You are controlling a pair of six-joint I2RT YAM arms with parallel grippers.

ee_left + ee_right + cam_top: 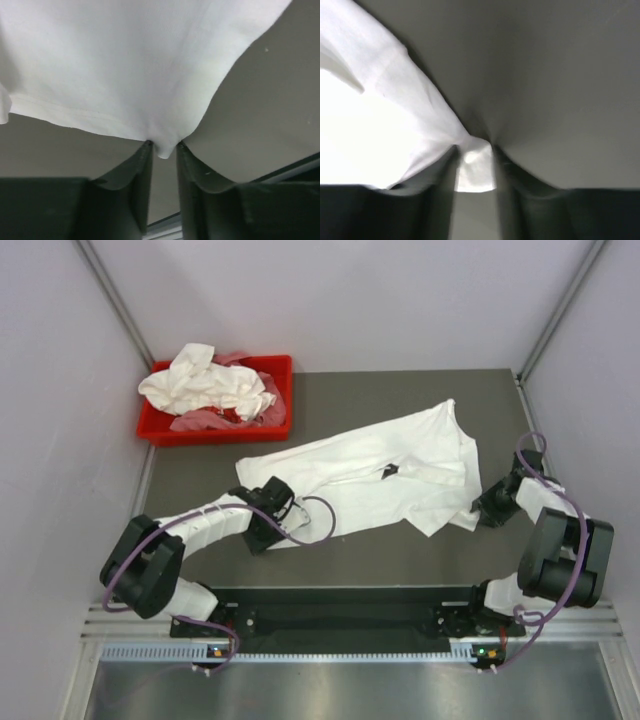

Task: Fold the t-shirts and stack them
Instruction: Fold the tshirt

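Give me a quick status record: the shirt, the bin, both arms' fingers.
spread t-shirt: lying open on the table, wrinkled, not folded
left fingers: pinching its hem, near-left corner
right fingers: pinching its right edge
red bin: far left, holds crumpled t-shirts
folded stack: none visible

Robot lab cell, white panel walls (350, 300), metal frame posts (115, 302), grey table (380, 400)

One white t-shirt (370, 480) lies spread flat but rumpled on the worktop (400, 555), just right of and nearer than the red bin (220, 432). It stretches diagonally away from the bin, with a small dark mark near its middle. More crumpled t-shirts (210, 385) are heaped inside that bin.
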